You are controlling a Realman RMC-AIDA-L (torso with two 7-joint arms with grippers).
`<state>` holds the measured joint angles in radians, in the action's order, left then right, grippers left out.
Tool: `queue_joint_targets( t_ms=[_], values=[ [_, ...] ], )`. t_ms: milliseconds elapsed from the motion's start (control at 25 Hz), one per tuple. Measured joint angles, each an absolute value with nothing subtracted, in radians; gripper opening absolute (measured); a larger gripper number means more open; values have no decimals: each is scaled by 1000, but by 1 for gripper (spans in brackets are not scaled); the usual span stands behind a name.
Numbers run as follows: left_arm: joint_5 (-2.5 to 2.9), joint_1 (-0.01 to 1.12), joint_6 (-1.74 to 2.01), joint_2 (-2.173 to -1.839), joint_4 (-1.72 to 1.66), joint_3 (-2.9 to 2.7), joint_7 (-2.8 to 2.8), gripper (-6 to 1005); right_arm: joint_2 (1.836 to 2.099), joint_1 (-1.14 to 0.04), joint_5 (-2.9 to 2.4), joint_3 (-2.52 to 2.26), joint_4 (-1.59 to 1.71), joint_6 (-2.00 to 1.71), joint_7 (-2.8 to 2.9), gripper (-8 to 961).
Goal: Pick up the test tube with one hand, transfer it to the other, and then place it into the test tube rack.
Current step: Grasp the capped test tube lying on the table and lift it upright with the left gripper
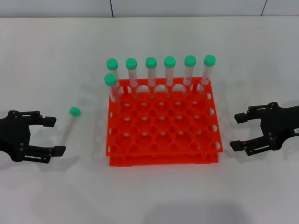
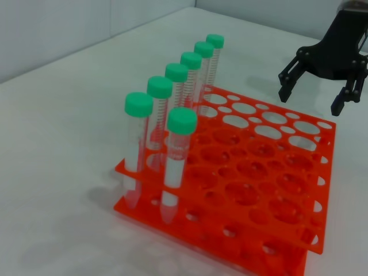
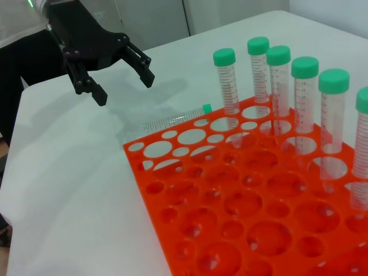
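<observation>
Clear slim plastic test tube (image 1: 68,127) lying flat on white table (image 1: 56,60), green cap far, left of orange-red holed rack (image 1: 163,135); just beside wide-open, empty left black gripper (image 1: 48,136). Right black gripper (image 1: 239,132) likewise spread, empty.

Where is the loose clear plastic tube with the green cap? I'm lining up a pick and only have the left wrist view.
Observer: The loose test tube lies flat on the white table, left of the orange-red plastic rack, apart from it.
Operator: I see the right gripper open beyond the rack. Is my left one close?
Observer: The black left gripper is open at the tube's left, not holding it.
Operator: Cap direction?
Observer: Its green cap points away from the robot.
</observation>
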<state>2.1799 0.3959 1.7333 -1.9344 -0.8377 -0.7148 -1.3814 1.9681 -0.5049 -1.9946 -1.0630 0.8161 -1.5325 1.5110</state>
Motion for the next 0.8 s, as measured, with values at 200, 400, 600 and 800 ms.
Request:
queue_joint_targets(
  t_ms=[200, 400, 600, 800],
  values=[
    [2181, 401, 1743, -1935, -879, -718, -1465, 887, 1968, -507, -1993, -1059, 819, -1533, 1511, 841],
    [2196, 405, 1778, -1945, -963, -722, -1640, 887, 1970, -508, -1993, -1060, 837, -1536, 1513, 841],
    [2244, 429, 1853, -1950, -1005, -723, -1823, 886, 1971, -509, -1995, -1062, 844, -1542, 1512, 841],
    [2308, 457, 1885, -1940, -1034, -722, -2052, 886, 1971, -509, -1996, -1063, 860, -1563, 1512, 841]
  ],
)
